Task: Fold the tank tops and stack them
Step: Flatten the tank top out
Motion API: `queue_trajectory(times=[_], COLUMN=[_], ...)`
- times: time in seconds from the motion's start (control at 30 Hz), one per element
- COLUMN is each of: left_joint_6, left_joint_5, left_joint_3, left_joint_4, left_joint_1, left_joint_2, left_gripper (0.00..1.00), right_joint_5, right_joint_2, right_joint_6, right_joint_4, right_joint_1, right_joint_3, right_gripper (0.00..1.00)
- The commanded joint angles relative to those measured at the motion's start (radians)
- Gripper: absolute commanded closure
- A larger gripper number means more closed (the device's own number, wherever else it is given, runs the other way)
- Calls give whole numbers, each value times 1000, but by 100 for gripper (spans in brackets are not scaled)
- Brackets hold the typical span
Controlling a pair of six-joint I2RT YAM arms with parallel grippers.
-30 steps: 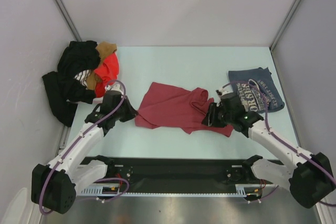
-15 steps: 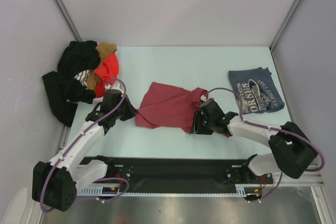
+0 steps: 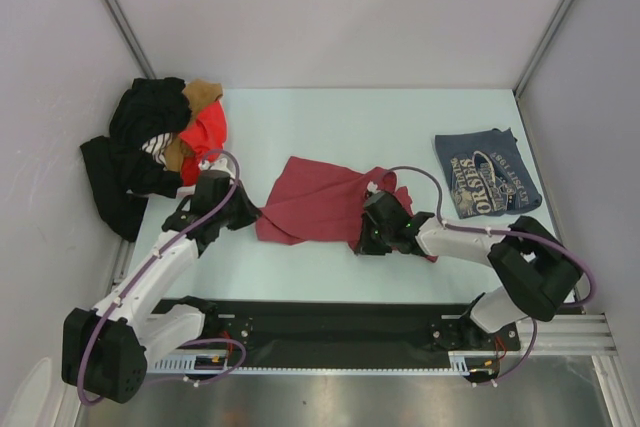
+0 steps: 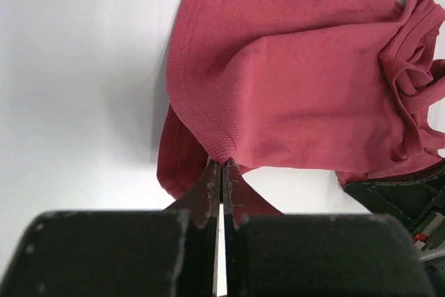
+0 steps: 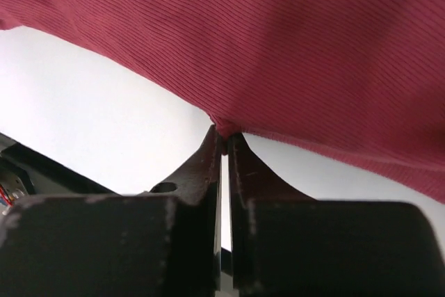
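At bottom centre the left gripper pinches the edge of the maroon top, which spreads crumpled toward the upper right over the white table.

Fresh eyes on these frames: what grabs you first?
The maroon tank top lies crumpled in the middle, pinched at its left edge by the left gripper and at its right by the right gripper. The blue-grey tank top lies apart at the right; a clothes pile sits far left.

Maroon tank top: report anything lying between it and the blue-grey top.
Nothing on the table does: bare surface separates maroon tank top from blue-grey top. Only the right arm's cable arcs over that gap.
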Motion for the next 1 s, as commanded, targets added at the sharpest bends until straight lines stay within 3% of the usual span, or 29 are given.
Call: queue_trajectory(times=[0.0, 0.13, 0.3, 0.5, 0.67, 0.87, 0.97], left_joint_6=[24, 25, 30, 90, 99, 74, 70], left_joint_5=[-6, -12, -19, -34, 13, 23, -12], left_joint_3=[44, 79, 232, 456, 632, 760, 770], left_joint_4=[14, -24, -97, -216, -322, -380, -397], left_joint_1=[13, 13, 14, 13, 11, 11, 11], left_joint_2=[-22, -45, -88, -295, -469, -527, -489], left_gripper=[100, 100, 100, 100, 100, 100, 100], right_joint_5=[87, 165, 154, 168, 69, -92, -45], right_joint_2=[-40, -151, -293, -540, -752, -769, -714], right_joint_6=[-4, -59, -185, -289, -329, -311, -311], right_joint_4=[-56, -165, -275, -406, -466, -631, -670], right_joint_1=[4, -10, -73, -27, 19, 24, 24], right_joint_3=[34, 106, 257, 438, 521, 722, 805], right_gripper=[100, 100, 100, 100, 100, 100, 100])
